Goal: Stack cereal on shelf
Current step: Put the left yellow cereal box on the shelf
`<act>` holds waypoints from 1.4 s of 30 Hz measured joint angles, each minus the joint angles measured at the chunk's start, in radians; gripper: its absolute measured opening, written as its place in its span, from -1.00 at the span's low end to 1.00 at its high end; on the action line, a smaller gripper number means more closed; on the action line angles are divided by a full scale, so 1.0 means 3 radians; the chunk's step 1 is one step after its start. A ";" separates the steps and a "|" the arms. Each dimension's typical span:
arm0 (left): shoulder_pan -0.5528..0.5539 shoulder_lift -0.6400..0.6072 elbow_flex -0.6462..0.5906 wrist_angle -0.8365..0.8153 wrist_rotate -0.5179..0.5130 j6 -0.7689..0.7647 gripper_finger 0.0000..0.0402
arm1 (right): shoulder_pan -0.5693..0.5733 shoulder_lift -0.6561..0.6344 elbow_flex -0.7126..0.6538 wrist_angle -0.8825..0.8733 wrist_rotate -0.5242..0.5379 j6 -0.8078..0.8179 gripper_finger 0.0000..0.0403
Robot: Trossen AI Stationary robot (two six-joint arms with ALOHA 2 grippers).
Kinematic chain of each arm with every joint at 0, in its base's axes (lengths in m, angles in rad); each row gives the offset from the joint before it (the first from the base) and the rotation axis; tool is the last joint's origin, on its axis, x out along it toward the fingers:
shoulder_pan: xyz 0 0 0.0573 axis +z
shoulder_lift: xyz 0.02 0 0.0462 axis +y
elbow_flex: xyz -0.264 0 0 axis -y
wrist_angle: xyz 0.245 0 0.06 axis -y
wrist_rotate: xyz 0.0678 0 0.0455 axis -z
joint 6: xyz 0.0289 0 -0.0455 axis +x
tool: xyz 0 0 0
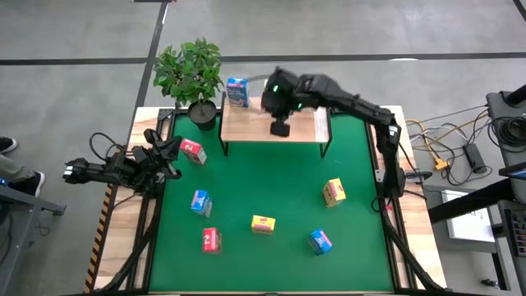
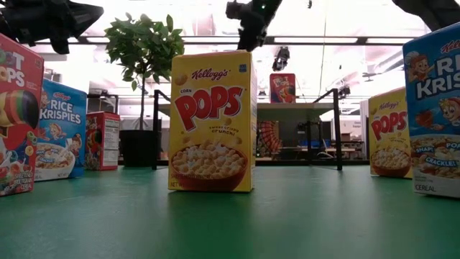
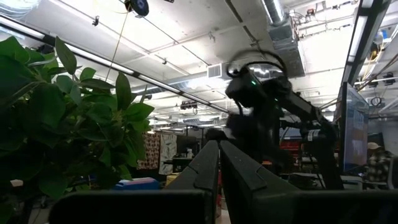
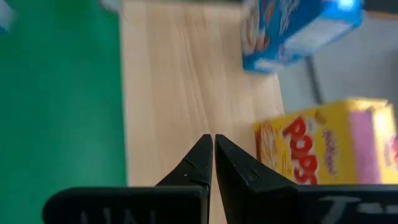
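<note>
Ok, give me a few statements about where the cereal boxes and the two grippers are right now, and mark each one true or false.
1. The right gripper is over the shelf. True.
2. The right gripper is holding a cereal box. False: it is shut and empty.
3. A blue box stands at the shelf's far edge near the plant. True.
4. The green mat has no boxes on it. False: several boxes stand there, including a yellow box.
5. The left gripper is over the shelf. False: it waits at the table's left edge.
</note>
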 joint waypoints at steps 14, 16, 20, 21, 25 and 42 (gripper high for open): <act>-0.0001 0.0000 -0.0001 -0.0038 0.0001 -0.0143 -1.00 | 0.0319 -0.0039 -0.1535 0.1116 0.1914 0.0506 -0.96; -0.0001 0.0001 0.0000 -0.0039 0.0001 -0.0147 -1.00 | 0.0303 -0.0039 -0.1618 0.1281 0.1981 0.0497 -0.96; -0.0001 0.0000 0.0000 -0.0041 0.0001 -0.0147 -1.00 | 0.0242 -0.0040 -0.1635 0.1406 0.1994 0.0468 -0.96; -0.0001 0.0001 0.0000 -0.0042 0.0001 -0.0147 -1.00 | 0.0226 -0.0040 -0.1635 0.1424 0.1997 0.0467 -0.96; 0.0000 0.0000 -0.0001 -0.0044 0.0001 -0.0147 -1.00 | 0.0151 -0.0041 -0.1602 0.1422 0.1996 0.0431 -0.96; -0.0001 0.0001 0.0000 -0.0055 0.0001 -0.0147 -1.00 | 0.0081 -0.0044 -0.1597 0.1418 0.1979 0.0331 -0.96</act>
